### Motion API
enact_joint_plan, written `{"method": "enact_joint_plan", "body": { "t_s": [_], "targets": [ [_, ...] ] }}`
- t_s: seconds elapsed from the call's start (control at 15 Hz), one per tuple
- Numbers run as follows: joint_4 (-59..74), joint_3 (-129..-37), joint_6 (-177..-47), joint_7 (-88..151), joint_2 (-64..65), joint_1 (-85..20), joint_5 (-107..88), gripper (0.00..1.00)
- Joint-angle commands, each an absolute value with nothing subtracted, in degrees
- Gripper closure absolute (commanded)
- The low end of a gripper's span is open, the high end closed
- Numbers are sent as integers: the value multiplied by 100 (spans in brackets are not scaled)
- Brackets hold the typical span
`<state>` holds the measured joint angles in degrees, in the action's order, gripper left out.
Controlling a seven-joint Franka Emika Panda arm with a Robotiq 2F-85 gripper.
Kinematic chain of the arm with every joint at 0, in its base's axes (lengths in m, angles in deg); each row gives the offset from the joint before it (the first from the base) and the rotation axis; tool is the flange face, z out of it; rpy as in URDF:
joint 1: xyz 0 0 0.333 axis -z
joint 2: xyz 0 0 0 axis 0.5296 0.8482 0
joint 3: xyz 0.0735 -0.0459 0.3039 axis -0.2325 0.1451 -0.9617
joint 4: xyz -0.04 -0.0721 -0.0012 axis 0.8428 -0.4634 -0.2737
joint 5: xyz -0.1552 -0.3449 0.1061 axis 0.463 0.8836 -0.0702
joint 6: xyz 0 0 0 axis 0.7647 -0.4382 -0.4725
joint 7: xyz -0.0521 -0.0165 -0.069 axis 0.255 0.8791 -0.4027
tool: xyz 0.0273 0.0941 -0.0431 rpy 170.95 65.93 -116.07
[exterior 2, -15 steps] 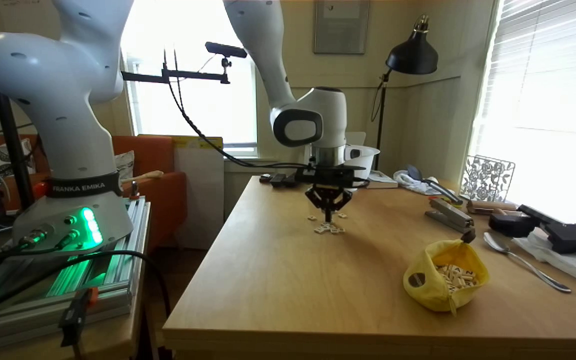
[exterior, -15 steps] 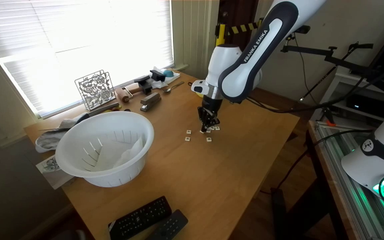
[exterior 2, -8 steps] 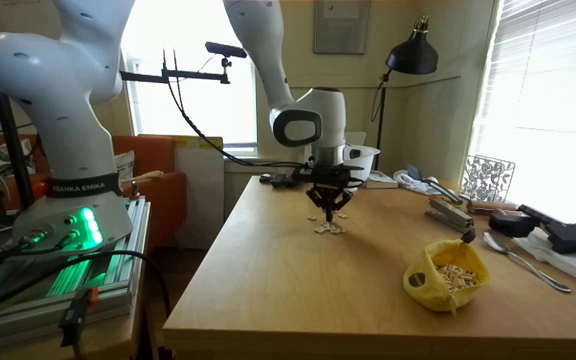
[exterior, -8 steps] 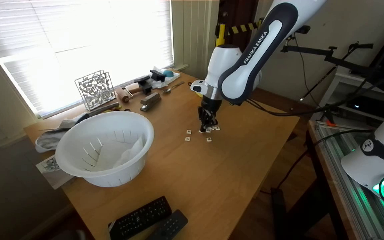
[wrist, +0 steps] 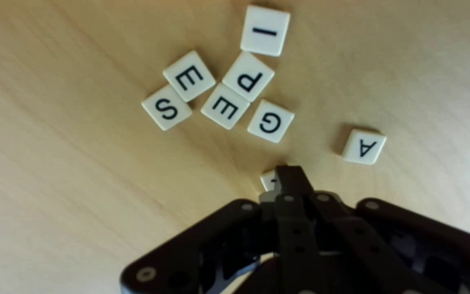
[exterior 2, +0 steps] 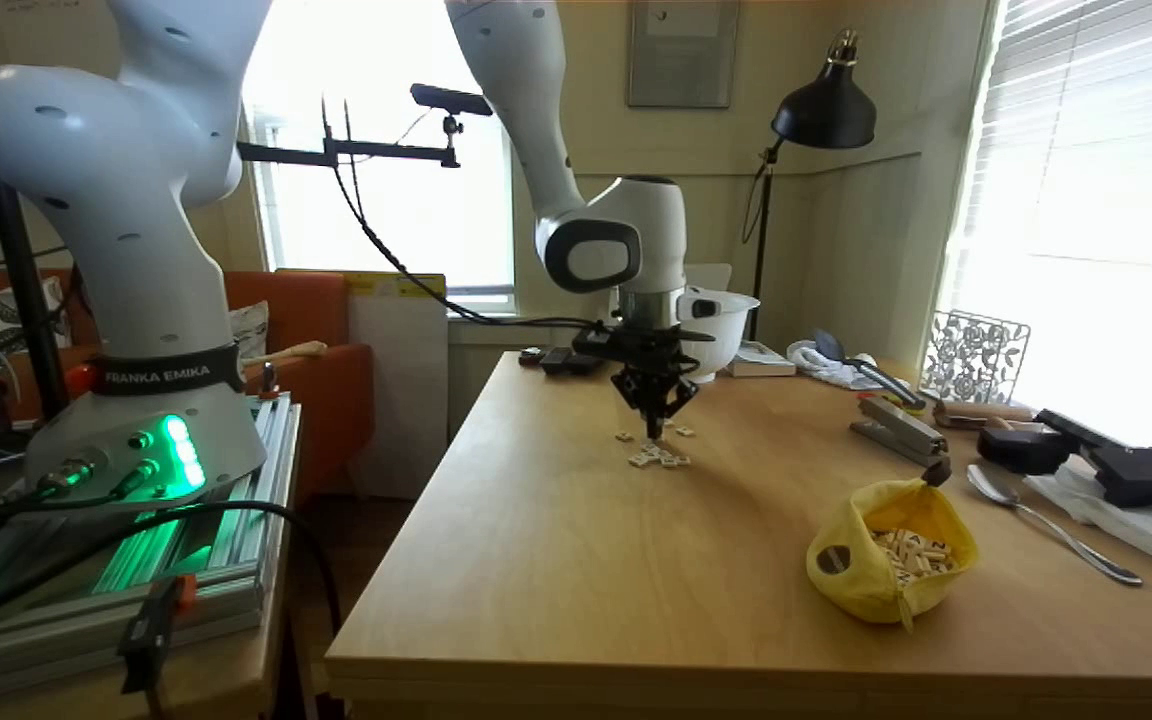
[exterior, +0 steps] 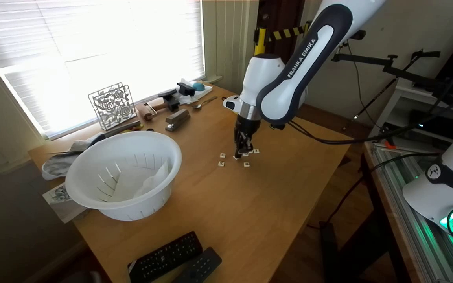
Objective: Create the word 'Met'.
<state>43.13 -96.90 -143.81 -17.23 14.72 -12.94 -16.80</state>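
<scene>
Letter tile at gripper tip

Jaws are together, nothing seen between them. In the wrist view, the tile, partly hidden, shows at the tip's left; contact is unclear. The nearer E tile lies up-left: probable alignment reference.

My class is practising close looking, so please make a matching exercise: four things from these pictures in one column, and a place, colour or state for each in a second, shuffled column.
Column 1
1. tile marked A
2. tile marked S
3. bag
4. bowl

Column 2
a. white, with slits in its side
b. right beside an E tile in the wrist view
c. yellow and open, with small tiles inside
d. lying by itself in the wrist view

Right pairs
1-d
2-b
3-c
4-a
</scene>
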Motion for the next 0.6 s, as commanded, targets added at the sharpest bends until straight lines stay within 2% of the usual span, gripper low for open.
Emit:
{"method": "enact_joint_plan", "body": {
  "t_s": [0.0, 0.53],
  "targets": [
    [4254, -9608, -14465, -1124, 1696, -1468, -1633, 100],
    [4166, -9483, -14563, -100, 1774, -1658, -1517, 100]
  ]
}}
